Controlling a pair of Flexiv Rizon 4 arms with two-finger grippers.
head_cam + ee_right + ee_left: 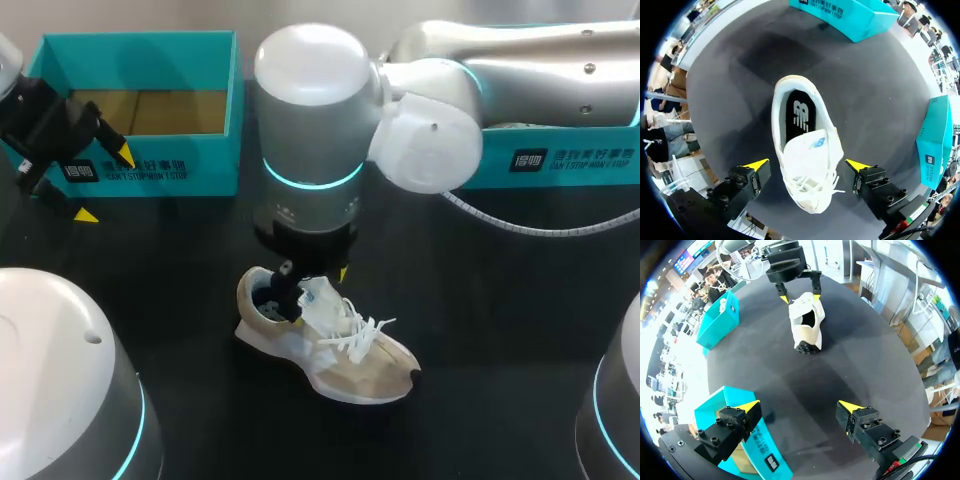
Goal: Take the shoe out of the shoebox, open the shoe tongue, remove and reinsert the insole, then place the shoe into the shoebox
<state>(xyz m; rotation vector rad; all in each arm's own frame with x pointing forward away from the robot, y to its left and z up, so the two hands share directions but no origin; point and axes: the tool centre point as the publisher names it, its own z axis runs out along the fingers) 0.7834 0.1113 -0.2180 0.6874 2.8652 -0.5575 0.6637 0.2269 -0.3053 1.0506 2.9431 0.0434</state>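
Black insole (pixel 799 116) lies half hidden under tongue (pixel 807 157).

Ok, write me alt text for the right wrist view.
A white and beige shoe lies on the dark table beneath the open right claw, its yellow tips either side of the laced front. The shoe's black insole shows inside, and two teal boxes stand farther off.
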